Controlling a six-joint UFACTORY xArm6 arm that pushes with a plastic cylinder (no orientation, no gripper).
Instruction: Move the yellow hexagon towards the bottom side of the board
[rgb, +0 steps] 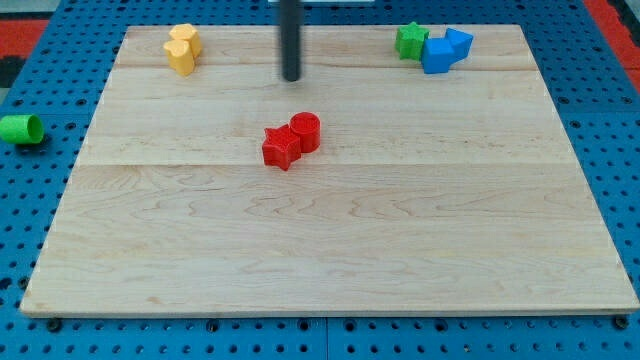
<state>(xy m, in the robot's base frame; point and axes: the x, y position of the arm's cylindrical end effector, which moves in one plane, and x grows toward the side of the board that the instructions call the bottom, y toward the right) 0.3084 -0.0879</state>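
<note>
We see our rod coming down from the top edge of the view, and my tip (291, 76) stands on the surface (330, 240) near its top edge, a little to the left of the middle. This end effector is only a straight dark rod, so it has nothing that can spread or press together, and it holds no block.

The yellow hexagon (184, 40) lies close to the top left corner of the surface. A second yellow block (179, 58) touches it on the side toward the bottom edge; its shape we cannot tell exactly. My tip is to the right of these two yellow blocks, well apart from them, and touches neither.

Below my tip, near the middle of the surface, a red star (281, 147) and a red cylinder (306, 131) lie touching each other, the cylinder to the upper right of the star.

Near the top right corner a green star (410, 40) lies just beside two blue blocks: a blue block (436, 56) with unclear shape, and a blue cube (459, 43) on its left.

Outside the surface, beyond its left edge, a green cylinder (20, 128) lies on the blue perforated base (30, 230).
</note>
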